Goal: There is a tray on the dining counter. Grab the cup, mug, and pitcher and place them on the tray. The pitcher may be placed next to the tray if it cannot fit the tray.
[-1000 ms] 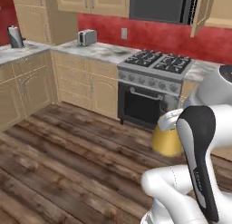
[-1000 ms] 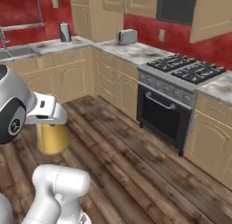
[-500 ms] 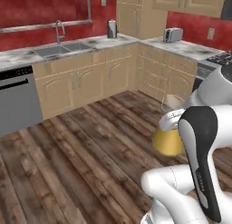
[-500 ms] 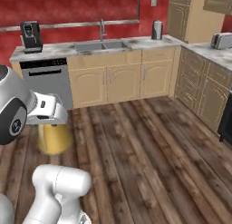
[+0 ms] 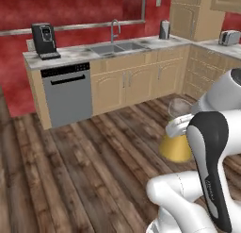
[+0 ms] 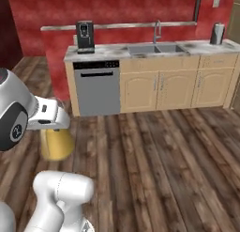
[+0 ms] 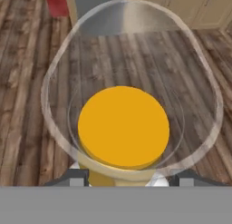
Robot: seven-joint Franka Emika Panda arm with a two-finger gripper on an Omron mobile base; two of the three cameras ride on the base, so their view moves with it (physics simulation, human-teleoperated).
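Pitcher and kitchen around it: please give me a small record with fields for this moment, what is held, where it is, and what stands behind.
held object: pitcher, clear glass with an amber lower part
holder: gripper, jaws closed around the pitcher
pitcher position: carried in the air above the wooden floor, upright
seen from the hand: looking down into its open mouth
background counter: sink, coffee machine, kettle, toaster
below the counter: grey dishwasher and tan cabinet doors
tray: cannot tell from these views
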